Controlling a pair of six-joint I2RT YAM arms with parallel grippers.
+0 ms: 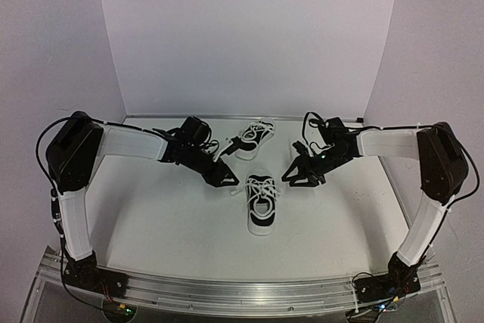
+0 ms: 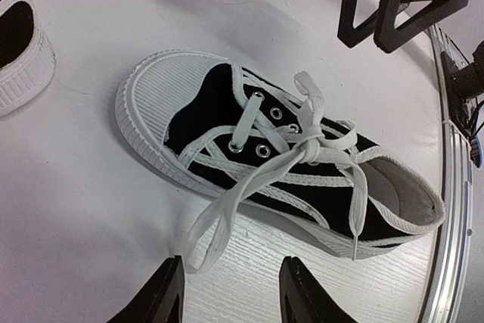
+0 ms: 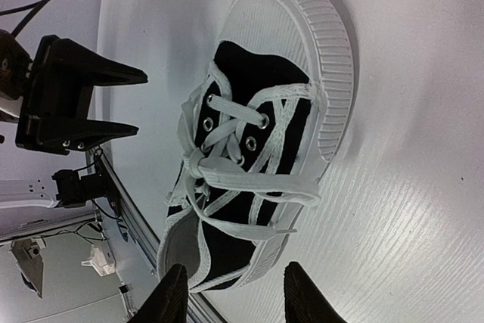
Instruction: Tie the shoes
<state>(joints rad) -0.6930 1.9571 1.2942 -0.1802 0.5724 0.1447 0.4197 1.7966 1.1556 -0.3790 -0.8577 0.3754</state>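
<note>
Black fingers of the left gripper (image 2: 233, 262) frame the bottom of its own view, standing partly apart with nothing between them. One lace loop sticks out toward them, ungripped. The right gripper (image 3: 237, 268) is likewise partly open and empty. Both hang low, one on either side of the near shoe (image 1: 261, 203), which sits around the middle of the tabletop with its heel toward the near edge, so each arm can reach a lace from its own side. A knot (image 2: 310, 145) sits over the eyelets with its ends trailing; whether it is a finished bow I cannot tell. The second shoe (image 1: 253, 138) lies nearer the back edge, apart from both grippers, laces sprawled, probably waiting its turn.
</note>
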